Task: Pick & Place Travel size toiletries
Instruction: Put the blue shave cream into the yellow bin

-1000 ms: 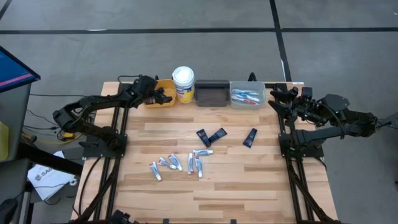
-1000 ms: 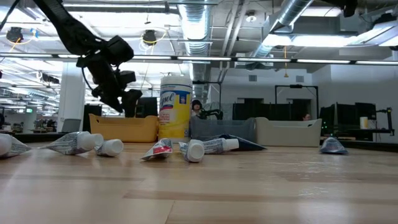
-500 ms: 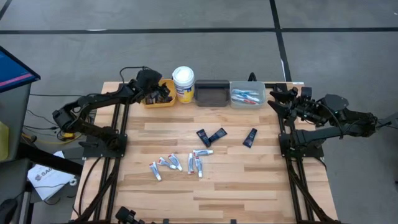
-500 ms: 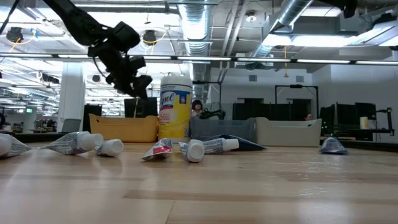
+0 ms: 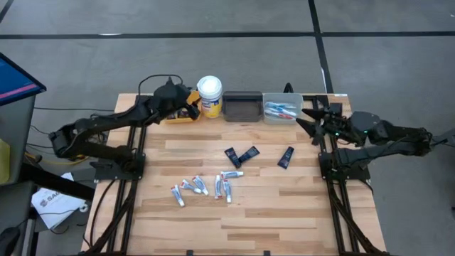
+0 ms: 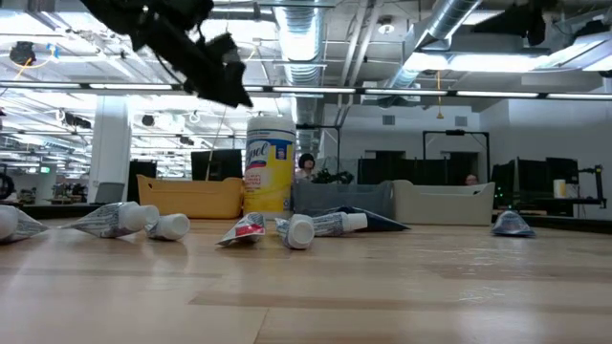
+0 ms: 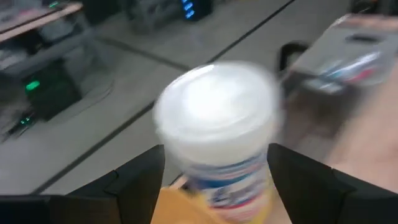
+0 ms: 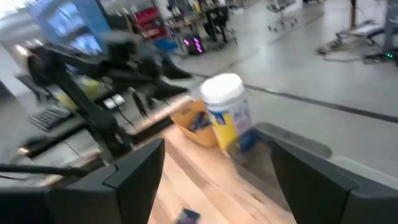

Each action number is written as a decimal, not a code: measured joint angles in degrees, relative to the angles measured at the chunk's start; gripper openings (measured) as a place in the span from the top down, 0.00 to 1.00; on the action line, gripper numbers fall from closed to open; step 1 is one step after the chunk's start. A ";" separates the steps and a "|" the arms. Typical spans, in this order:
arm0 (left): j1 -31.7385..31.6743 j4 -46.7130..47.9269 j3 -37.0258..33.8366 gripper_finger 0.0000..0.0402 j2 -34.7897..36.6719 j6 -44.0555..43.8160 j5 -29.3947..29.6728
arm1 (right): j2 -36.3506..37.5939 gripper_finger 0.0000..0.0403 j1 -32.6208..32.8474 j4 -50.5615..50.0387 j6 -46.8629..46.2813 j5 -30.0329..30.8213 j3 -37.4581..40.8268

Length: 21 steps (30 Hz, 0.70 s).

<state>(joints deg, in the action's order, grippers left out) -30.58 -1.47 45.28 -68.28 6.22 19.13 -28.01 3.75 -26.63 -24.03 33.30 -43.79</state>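
The left gripper (image 5: 186, 108) hangs above the yellow bin (image 5: 179, 117) in the upper left of the high view, just beside the white-lidded yellow tub (image 5: 210, 96); its fingers (image 7: 134, 183) stand wide apart with nothing between them, the tub's lid filling the gap farther off. In the low view this gripper (image 6: 225, 81) sits high in the upper left, clear of the table. The right gripper (image 5: 307, 117) hovers at the upper right, just beside the grey bin (image 5: 283, 108); its fingers (image 8: 134, 177) are likewise spread and empty.

The wooden table (image 5: 284, 206) fills the middle of the high view. Along its top edge stand the yellow bin, the tub, the dark bin (image 5: 242, 107) and the grey bin, which holds white-blue-red toothbrushes (image 5: 281, 109).

Near the centre lie three dark navy mini tubes (image 5: 249, 154), two close together and one (image 5: 285, 157) apart to the right. Lower left of them, the small white tubes (image 5: 202, 186) lie scattered in a loose row.
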 joint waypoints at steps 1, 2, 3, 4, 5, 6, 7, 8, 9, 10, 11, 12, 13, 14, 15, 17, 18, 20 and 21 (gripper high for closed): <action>0.97 0.00 0.00 0.31 1.01 -0.02 -0.48 | -0.93 0.29 -0.55 -0.94 -0.03 -0.01 0.00; 1.87 -0.11 0.00 0.31 1.92 -0.04 -1.27 | -1.97 0.29 -1.17 -2.02 -0.04 -0.01 0.00; 2.83 -0.18 0.00 0.31 2.72 -0.29 -1.60 | -3.16 0.29 -1.88 -3.24 -0.30 0.00 0.00; 3.66 -0.14 0.00 0.31 3.42 -0.75 -1.61 | -4.35 0.29 -2.70 -4.64 -1.58 -0.03 0.00; 4.34 -0.02 0.00 0.31 4.05 -1.58 -1.61 | -5.54 0.29 -3.67 -6.38 -3.92 -0.05 0.00; 5.00 0.00 0.00 0.31 4.63 -2.50 -1.59 | -6.59 0.29 -4.72 -8.17 -7.26 -0.10 0.00; 5.58 -0.12 0.00 0.31 5.14 -3.55 -1.53 | -7.69 0.29 -5.93 -9.91 -11.21 -0.24 0.00; 6.07 -0.17 0.00 0.31 5.51 -3.97 -1.18 | -9.29 0.29 -7.51 -11.53 -15.27 -0.24 0.00; 6.48 -0.10 0.00 0.31 5.76 -4.59 -0.77 | -11.40 0.29 -8.93 -12.79 -19.21 -0.33 0.00; 6.75 -0.05 0.00 0.31 5.89 -4.96 -0.47 | -13.90 0.29 -10.30 -13.92 -23.51 -0.73 -0.06; 6.89 -0.03 0.00 0.31 5.99 -5.11 -0.47 | -16.25 0.29 -11.54 -15.12 -28.11 -2.31 -0.09; 6.95 0.01 0.00 0.31 6.07 -5.17 -0.46 | -18.86 0.29 -12.71 -16.66 -32.61 -4.65 0.01; 6.98 -0.05 0.00 0.31 6.08 -5.18 -0.43 | -21.39 0.29 -13.80 -17.98 -36.46 -7.67 0.08; 6.98 -0.01 0.00 0.31 6.08 -5.20 -0.41 | -23.91 0.29 -14.80 -18.61 -39.59 -10.75 0.06; 6.98 0.06 0.00 0.31 6.08 -5.18 -0.41 | -26.51 0.29 -15.82 -19.04 -42.16 -14.16 -0.06; 6.98 0.00 0.00 0.31 6.08 -5.20 -0.35 | -31.44 0.29 -17.50 -21.40 -45.56 -20.82 0.05; 6.98 0.01 0.00 0.31 6.08 -5.20 -0.29 | -33.67 0.29 -18.00 -21.69 -46.60 -23.28 0.07; 6.98 0.00 0.00 0.31 6.08 -5.20 -0.21 | -37.92 0.29 -17.70 -21.24 -48.02 -26.40 0.02; 6.98 0.00 0.00 0.31 6.08 -5.19 -0.21 | -39.94 0.29 -17.19 -21.19 -48.64 -27.02 0.02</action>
<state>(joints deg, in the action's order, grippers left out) -23.59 -1.48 45.28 -62.19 1.02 18.92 -67.95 -13.45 -47.82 -72.67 6.28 -43.77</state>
